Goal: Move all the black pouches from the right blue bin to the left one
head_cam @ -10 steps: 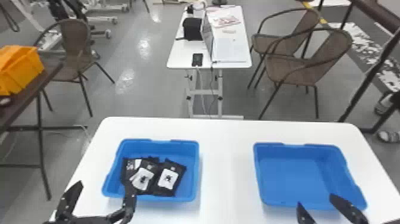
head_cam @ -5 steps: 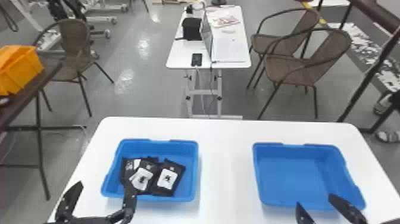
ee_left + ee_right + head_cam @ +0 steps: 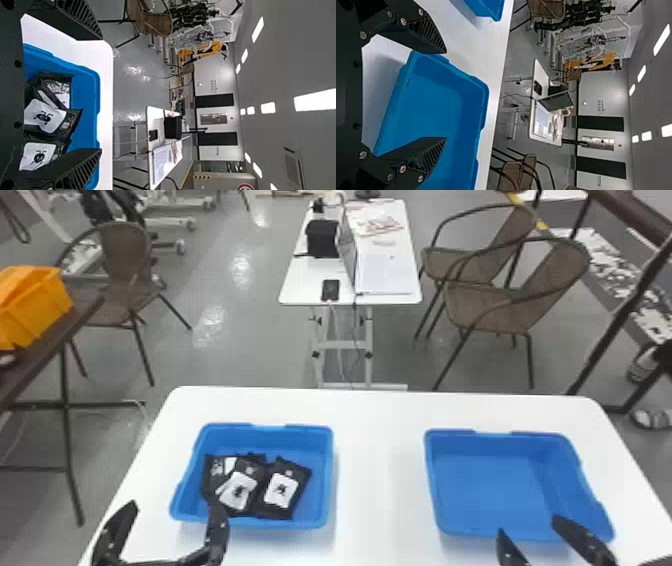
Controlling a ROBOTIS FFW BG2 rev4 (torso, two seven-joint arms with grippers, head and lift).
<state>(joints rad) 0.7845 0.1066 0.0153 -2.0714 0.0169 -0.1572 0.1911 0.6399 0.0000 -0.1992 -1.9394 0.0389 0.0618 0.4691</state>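
Pouches [image 3: 281,491], black with white labels, lie bunched and overlapping in the left blue bin [image 3: 320,490] on the white counter [image 3: 380,470]. At least three can be made out, the middle one partly over its leftmost neighbour. All those I can see are on the left side, away from the right blue bin [image 3: 490,485], so the transfer looks not to have begun yet.

They should handle as light, soft packets: glossy film that creases easily and may slide under a weak pinch. Nothing suggests they are brittle, though a hard squeeze could crumple one. If one needs straightening, the best hold is probably across its two long sides, around the label, where there is most body. A corner grip would let it sag and swing, and the overlap could drag a second pouch along.

The left claw [image 3: 174,502] is spread wide with nothing between its fingers, pointing forward at the left bin's near left corner, its inner finger against the view of the bin's near rim. The right claw [image 3: 528,524] is also spread and holds nothing, pointing forward by the right bin's near side. How high either sits above the rims, I cannot tell.
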